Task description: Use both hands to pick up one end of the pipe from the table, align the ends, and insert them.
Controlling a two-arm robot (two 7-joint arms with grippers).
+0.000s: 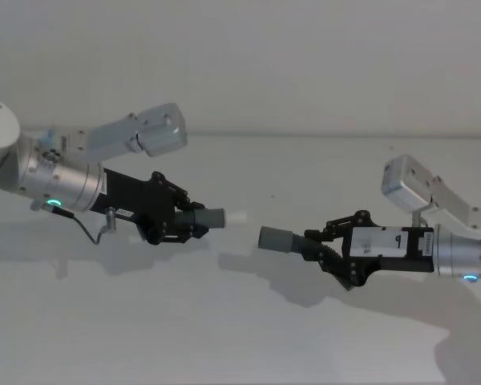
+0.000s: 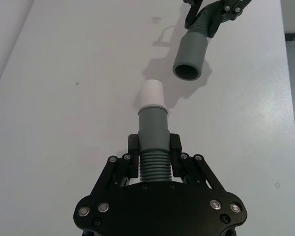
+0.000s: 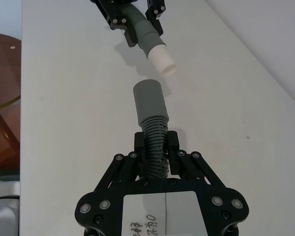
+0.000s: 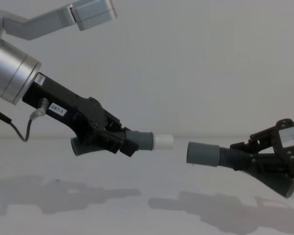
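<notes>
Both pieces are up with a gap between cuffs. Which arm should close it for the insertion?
Either; slightly the left. The left hand holds its piece nearly level, white tip leading. The right hand holds the open cuff a bit lower and tilted, so it should first level.

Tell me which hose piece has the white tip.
The hose piece in the left pincer: its cuff ends in a white tip. The piece in the right pincer ends in a plain open grey cuff.
</notes>
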